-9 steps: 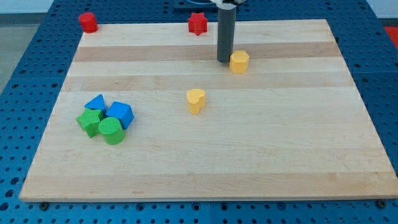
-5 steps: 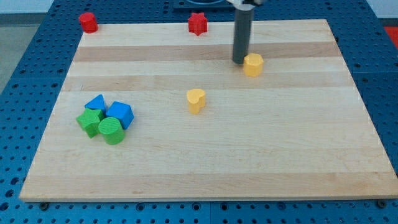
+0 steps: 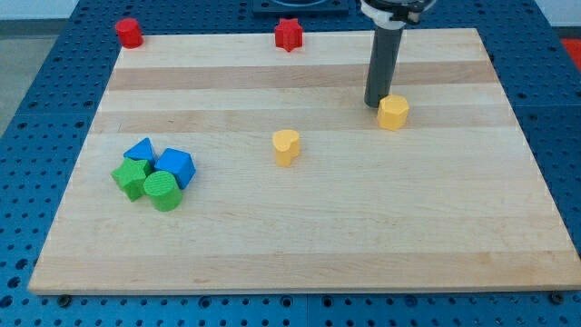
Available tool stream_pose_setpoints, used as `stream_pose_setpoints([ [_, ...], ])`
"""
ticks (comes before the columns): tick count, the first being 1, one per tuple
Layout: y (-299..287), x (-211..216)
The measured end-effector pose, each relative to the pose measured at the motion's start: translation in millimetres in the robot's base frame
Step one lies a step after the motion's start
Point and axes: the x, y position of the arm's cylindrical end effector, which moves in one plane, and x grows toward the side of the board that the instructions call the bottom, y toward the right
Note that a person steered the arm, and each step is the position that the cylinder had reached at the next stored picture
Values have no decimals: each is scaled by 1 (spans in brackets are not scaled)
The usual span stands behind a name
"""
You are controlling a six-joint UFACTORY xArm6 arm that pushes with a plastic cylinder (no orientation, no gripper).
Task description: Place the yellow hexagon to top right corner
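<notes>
My tip (image 3: 376,104), a bare rod end effector grasping nothing, touches the yellow hexagon's (image 3: 393,113) upper left side. A red star (image 3: 289,34) sits at the desk's (image 3: 272,236) top edge; another yellow block (image 3: 286,146) lies well apart.

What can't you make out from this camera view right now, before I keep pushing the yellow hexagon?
- Contact: my tip sits at the yellow hexagon's upper-left edge; the rod hides whether they touch.
- Arm: cut off by the view's top edge, only the rod and the grey-white end holding it show.
- Cluster at the view's left: the blue blocks and green blocks overlap, so their full shapes are unclear.
- Red block: too small to tell its shape.
</notes>
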Motion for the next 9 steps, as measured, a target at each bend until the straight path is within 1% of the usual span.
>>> stream_pose_setpoints([
  [2, -23, 19],
  [3, -21, 40],
  [4, -7, 66],
  [5, 3, 74],
  [6, 16, 78],
  [7, 15, 75],
  [8, 12, 61],
  [9, 11, 38],
])
